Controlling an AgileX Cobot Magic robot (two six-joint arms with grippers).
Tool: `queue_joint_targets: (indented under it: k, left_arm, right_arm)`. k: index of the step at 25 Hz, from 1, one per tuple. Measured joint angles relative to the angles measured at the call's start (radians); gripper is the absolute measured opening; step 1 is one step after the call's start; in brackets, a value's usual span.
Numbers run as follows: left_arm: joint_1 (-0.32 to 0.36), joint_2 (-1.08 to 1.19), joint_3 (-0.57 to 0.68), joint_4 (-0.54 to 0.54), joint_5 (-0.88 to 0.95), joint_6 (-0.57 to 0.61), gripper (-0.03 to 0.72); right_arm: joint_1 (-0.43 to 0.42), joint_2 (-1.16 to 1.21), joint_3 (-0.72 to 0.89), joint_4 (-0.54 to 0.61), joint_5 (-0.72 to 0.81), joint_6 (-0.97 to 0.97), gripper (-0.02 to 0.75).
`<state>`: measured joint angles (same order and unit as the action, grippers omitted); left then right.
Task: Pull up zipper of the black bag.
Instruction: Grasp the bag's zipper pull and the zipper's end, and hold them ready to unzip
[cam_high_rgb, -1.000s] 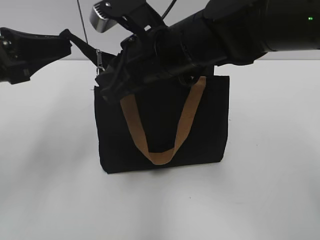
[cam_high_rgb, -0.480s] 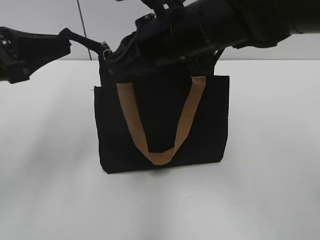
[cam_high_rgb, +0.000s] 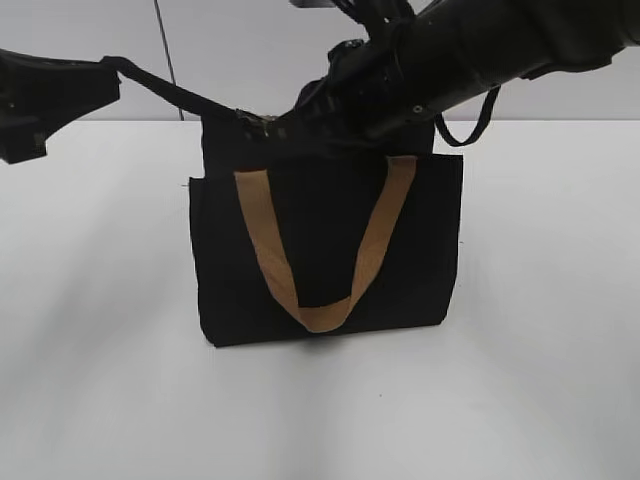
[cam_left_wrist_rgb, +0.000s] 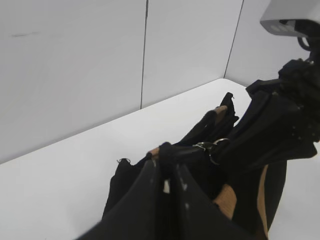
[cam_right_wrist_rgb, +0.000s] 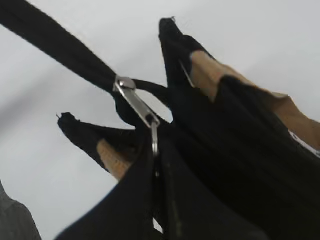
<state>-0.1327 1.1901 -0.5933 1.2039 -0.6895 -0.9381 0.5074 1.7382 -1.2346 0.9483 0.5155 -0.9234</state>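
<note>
The black bag (cam_high_rgb: 325, 250) stands upright on the white surface (cam_high_rgb: 540, 380). The left hand (cam_left_wrist_rgb: 167, 172) is clamped on the black tail of the zipper (cam_right_wrist_rgb: 135, 102), stretched taut. The right hand (cam_right_wrist_rgb: 157, 165) pinches the pull's ring; its fingertips are largely hidden behind fabric.

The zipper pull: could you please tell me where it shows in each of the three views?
Exterior view: zipper pull at the bag's top edge, left of centre.
Left wrist view: right of centre, beyond the left fingers.
Right wrist view: centre left, running diagonally.
Shared landmark: the taut black strap ending at the pull.
</note>
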Motion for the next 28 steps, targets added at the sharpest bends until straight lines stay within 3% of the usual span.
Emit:
queue_joint_targets:
  k: [9, 20, 28]
  left_arm:
    - [0.000, -0.001, 0.002, -0.005, 0.026, 0.000, 0.023]
    - [-0.002, -0.019, 0.005, -0.050, 0.044, 0.000, 0.023]
    - [-0.002, -0.027, 0.005, -0.050, 0.051, 0.000, 0.022]
  right_arm:
    - [-0.098, 0.000, 0.000, -0.036, 0.115, 0.103, -0.001]
    - [-0.122, -0.058, 0.000, -0.161, 0.142, 0.200, -0.001]
    - [-0.161, -0.058, 0.000, -0.190, 0.142, 0.244, -0.001]
